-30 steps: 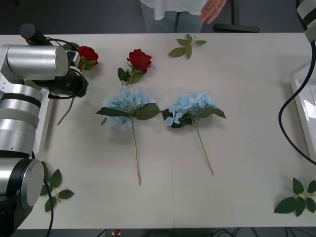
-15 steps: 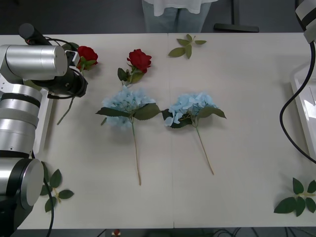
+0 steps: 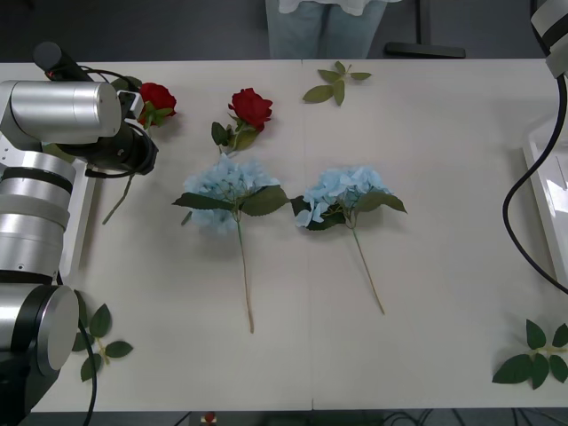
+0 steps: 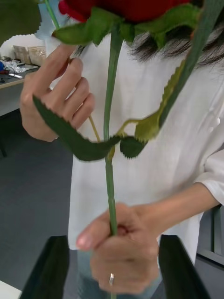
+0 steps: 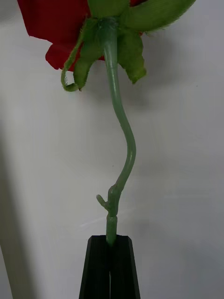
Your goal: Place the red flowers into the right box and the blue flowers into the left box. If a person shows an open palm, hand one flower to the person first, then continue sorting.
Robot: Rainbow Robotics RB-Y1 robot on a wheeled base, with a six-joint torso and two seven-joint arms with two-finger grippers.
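Look to the far right edge of the front view and you find the right box [image 3: 543,191], a white tray of which only a strip of rim shows; nothing can be made out in it. A white edge beside the left arm may be the left box [image 3: 78,226], but you cannot tell what it holds. No writing or label is readable anywhere.

Your left gripper [image 5: 110,261] has its black fingers pressed together on the stem of a red rose [image 5: 51,28], pinching it near the middle; in the front view that rose [image 3: 157,98] lies at the table's far left, just beside the arm's wrist. A second red rose [image 3: 250,107] lies near it toward the middle. Two blue hydrangeas rest side by side in the middle of the table [image 3: 426,293], one on the left [image 3: 228,188] and one on the right [image 3: 342,193], stems pointing toward you.

Your right gripper [image 4: 114,268] has its fingers spread wide apart. Between them a person's hand [image 4: 123,254] holds the stem of a third red rose [image 4: 110,140]; the person's other hand [image 4: 53,96] is raised beside the leaves.

Compared with a second ago, the flowers on the table have not moved, and the hand seen then at the far table edge is gone; only the person's legs [image 3: 319,31] stand there.
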